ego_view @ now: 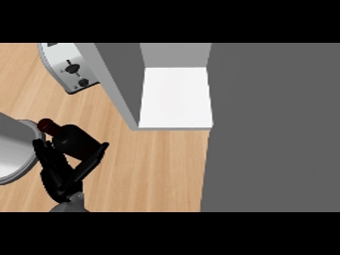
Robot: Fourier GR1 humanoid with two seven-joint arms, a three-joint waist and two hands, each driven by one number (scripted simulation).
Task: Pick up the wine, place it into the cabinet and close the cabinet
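Observation:
The wine bottle (71, 138) is dark with a red cap (45, 123) and stands on the wooden counter at the lower left. My left hand (64, 174) comes up from the lower edge just in front of it. Its fingers (43, 152) lie along the bottle's left side and its thumb (93, 155) reaches up the right side. The digits look straight and spread in a V, so the hand is open around the bottle's base. The cabinet (122, 82) stands open at the top centre, showing a bare white shelf (176, 97). My right hand is out of view.
A silver toaster (69, 72) sits at the back left, beside the cabinet's grey wall. A large round grey metal object (3, 149) fills the left edge, close to my fingers. A broad dark grey panel (283, 129) covers the whole right side.

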